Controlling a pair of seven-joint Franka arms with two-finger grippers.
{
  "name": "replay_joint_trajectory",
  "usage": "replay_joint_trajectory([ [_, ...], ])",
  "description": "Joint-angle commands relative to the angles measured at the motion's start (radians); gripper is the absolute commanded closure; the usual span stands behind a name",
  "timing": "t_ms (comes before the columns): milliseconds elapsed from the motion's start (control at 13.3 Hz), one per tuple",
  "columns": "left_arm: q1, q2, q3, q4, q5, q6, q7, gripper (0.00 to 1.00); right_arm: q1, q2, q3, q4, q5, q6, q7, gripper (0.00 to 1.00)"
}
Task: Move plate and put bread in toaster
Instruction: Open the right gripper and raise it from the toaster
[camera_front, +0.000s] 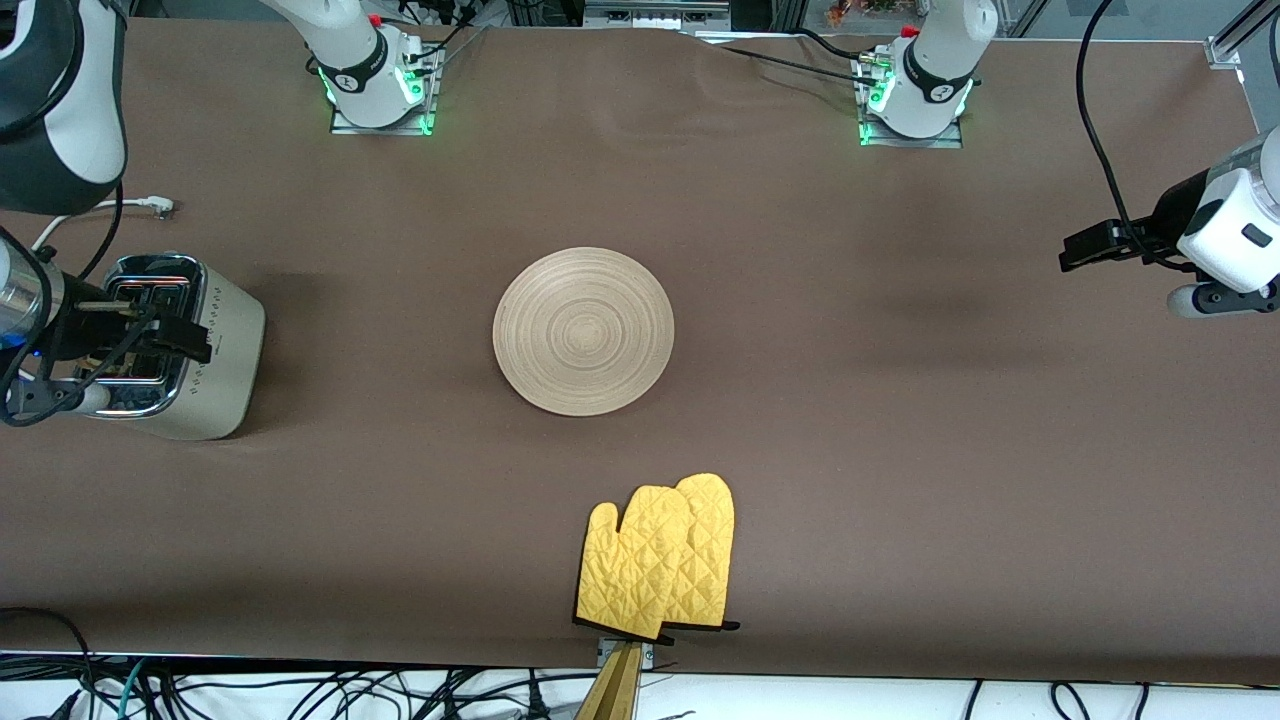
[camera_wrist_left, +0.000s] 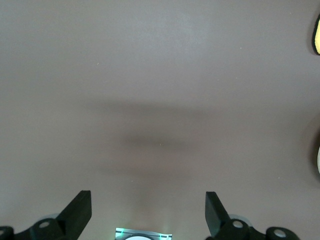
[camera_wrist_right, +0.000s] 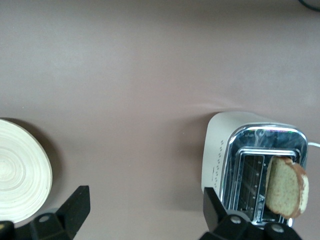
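Observation:
The wooden plate (camera_front: 583, 330) lies in the middle of the table and also shows in the right wrist view (camera_wrist_right: 20, 170). The cream toaster (camera_front: 215, 365) stands at the right arm's end of the table. In the right wrist view the toaster (camera_wrist_right: 220, 155) holds the bread (camera_wrist_right: 286, 186), which stands in one slot with its upper part sticking out. My right gripper (camera_front: 165, 330) hangs over the toaster, open and empty (camera_wrist_right: 145, 210). My left gripper (camera_front: 1095, 245) waits open and empty over bare table at the left arm's end (camera_wrist_left: 147, 210).
A pair of yellow oven mitts (camera_front: 660, 560) lies near the table's front edge, nearer the camera than the plate; one edge shows in the left wrist view (camera_wrist_left: 316, 32). The toaster's white cord (camera_front: 150, 207) runs toward the robots' bases.

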Motion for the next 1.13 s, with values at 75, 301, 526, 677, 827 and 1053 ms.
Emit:
replay_joint_trajectory([
  [75, 0.001, 0.007, -0.001, 0.021, -0.009, -0.017, -0.008, 0.00, -0.137, -0.167, 0.185, -0.221, -0.030, 0.010, 0.030, 0.00],
  [301, 0.001, 0.007, -0.001, 0.021, -0.009, -0.017, -0.008, 0.00, -0.205, -0.207, 0.198, -0.249, -0.030, -0.007, 0.025, 0.00],
  [526, 0.001, 0.007, -0.001, 0.021, -0.009, -0.017, -0.008, 0.00, -0.223, -0.268, 0.198, -0.278, -0.033, -0.005, 0.019, 0.00],
  [677, 0.003, 0.007, -0.001, 0.021, -0.009, -0.017, -0.008, 0.00, -0.224, -0.287, 0.201, -0.301, -0.033, -0.001, 0.029, 0.00],
  [827, 0.003, 0.007, -0.001, 0.021, -0.009, -0.017, -0.008, 0.00, -0.227, -0.306, 0.212, -0.341, -0.033, -0.007, 0.031, 0.00],
  [1053, 0.004, 0.009, -0.001, 0.021, -0.009, -0.017, -0.008, 0.00, -0.241, -0.310, 0.227, -0.358, -0.036, -0.002, 0.028, 0.00],
])
